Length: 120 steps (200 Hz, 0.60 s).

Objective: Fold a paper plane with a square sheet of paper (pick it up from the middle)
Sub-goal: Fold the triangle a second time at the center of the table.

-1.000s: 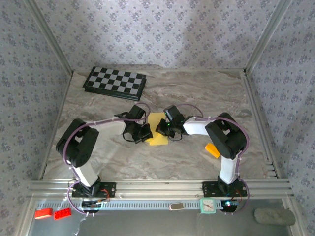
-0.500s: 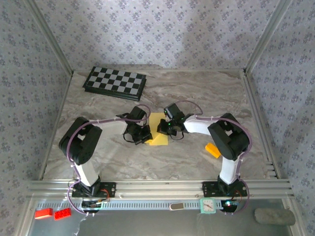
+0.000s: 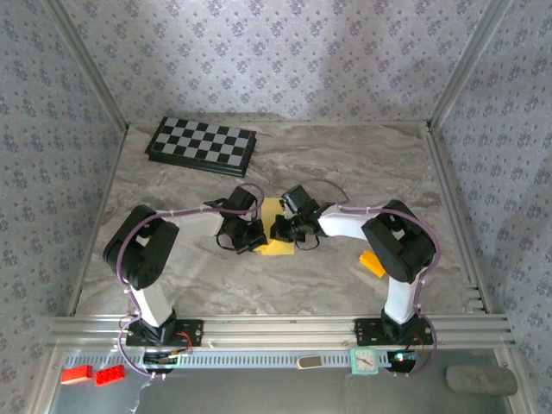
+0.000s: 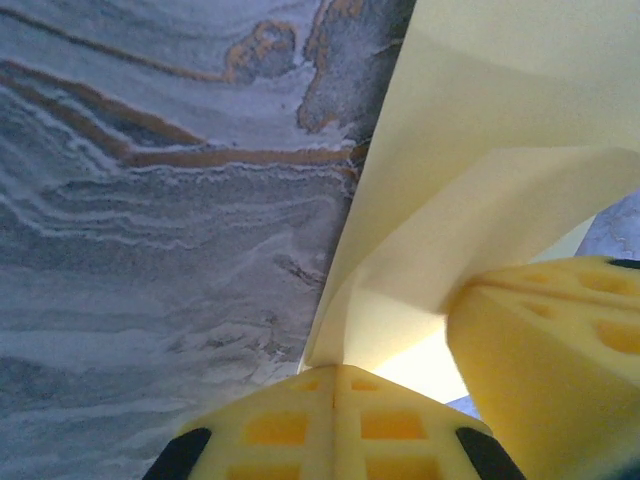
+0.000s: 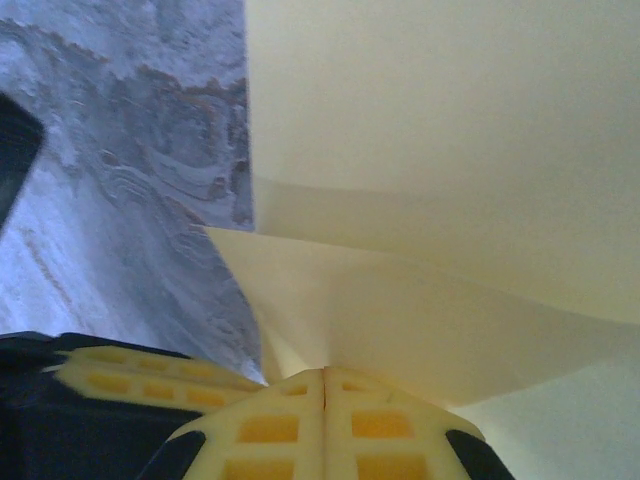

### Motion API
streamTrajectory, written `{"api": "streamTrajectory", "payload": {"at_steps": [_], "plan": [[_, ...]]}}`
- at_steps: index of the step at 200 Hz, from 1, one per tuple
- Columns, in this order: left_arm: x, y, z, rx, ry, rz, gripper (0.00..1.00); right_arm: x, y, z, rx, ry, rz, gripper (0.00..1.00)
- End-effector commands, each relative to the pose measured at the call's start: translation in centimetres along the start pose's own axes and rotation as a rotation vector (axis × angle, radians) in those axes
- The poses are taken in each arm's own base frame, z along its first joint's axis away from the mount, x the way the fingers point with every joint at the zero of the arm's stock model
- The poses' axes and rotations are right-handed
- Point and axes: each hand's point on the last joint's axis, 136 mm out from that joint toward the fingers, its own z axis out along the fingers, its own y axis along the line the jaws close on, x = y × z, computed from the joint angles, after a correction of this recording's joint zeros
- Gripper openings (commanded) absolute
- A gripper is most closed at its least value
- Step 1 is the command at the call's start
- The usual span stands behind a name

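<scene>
Yellow square sheet of paper (image 4: 500,120), which I am pinching in my closed left gripper (image 4: 335,372) and right gripper (image 5: 324,372), is already folded in half and getting a further fold, leaving most creases undone.

No words, labels, brands or numbers can be read anywhere. At six o'clock, a small clock (image 3: 363,361) on the front rail (image 3: 276,332) shows a dial too tiny to read.
</scene>
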Motion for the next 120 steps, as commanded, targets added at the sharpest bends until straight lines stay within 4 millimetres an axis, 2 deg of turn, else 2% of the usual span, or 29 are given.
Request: {"api": "streamTrajectory", "payload": {"at_steps": [1,35,72,105,120], "plan": [[1.9,5.6,1.2,-0.207,0.053,-0.096,0.0,0.5,-1.6,0.9,0.025,0.046,0.005,0.0],[2.5,7.3,1.5,-0.252,0.059,-0.116,0.0,-0.9,-3.6,0.5,0.035,0.028,0.037,0.0],[3.2,9.2,1.7,-0.286,0.073,-0.14,0.0,-3.5,-5.8,-0.6,0.019,-0.016,0.097,0.0],[3.0,8.8,1.6,-0.274,0.069,-0.129,0.0,-5.8,-8.1,-1.4,0.043,-0.055,0.14,0.0],[2.7,8.1,1.5,-0.255,0.064,-0.113,0.0,-6.9,-8.4,-2.0,0.045,-0.076,0.145,0.0]]}}
